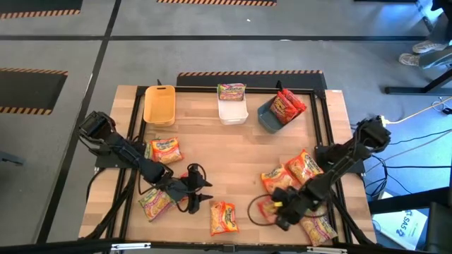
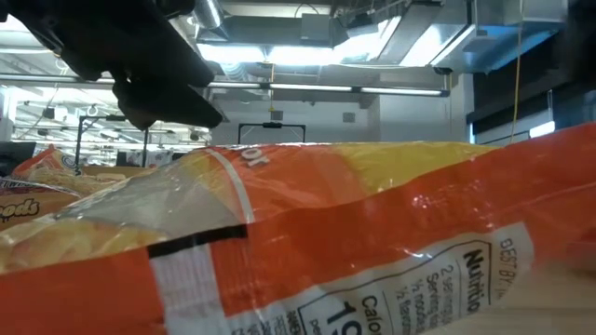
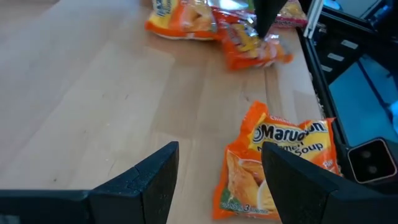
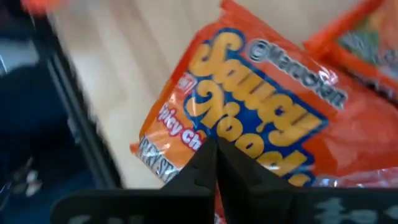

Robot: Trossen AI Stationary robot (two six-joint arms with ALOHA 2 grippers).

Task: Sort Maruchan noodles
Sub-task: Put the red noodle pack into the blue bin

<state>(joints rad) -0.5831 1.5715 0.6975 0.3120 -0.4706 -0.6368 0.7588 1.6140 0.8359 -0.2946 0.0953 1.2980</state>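
Maruchan noodles point(image 1: 305, 166) lie scattered over my wooden bench point(image 1: 233, 152), and I take the white bin point(image 1: 232, 111) at its far edge as my landmark. That bin already holds a green-pink packet point(image 1: 232, 90); the dark grey bin point(image 1: 272, 116) just to its right holds red packets point(image 1: 288, 104), and the yellow bin point(image 1: 159, 106) to its left looks bare, so I judge each colour has its own bin and the orange ones are still owed.

My right pincer point(image 1: 282, 207) sits well forward and right of the white bin, low over an orange-red Saucy Noodles packet point(image 4: 261, 118). Its fingers point(image 4: 205, 168) are pressed together, tips meeting over the wrapper's printed face; I cannot tell whether film is pinched between them.

My left pincer point(image 1: 194, 189) hangs forward and left of the white bin, fingers point(image 3: 146, 180) spread with nothing between them, an orange soup packet point(image 3: 280, 162) lying just beyond, probably its next target.

Black rails frame the bench. Around it is grey floor with hazard-striped tape; the low view, mostly blocked by an orange packet point(image 2: 372, 242), shows ceiling lights beyond.
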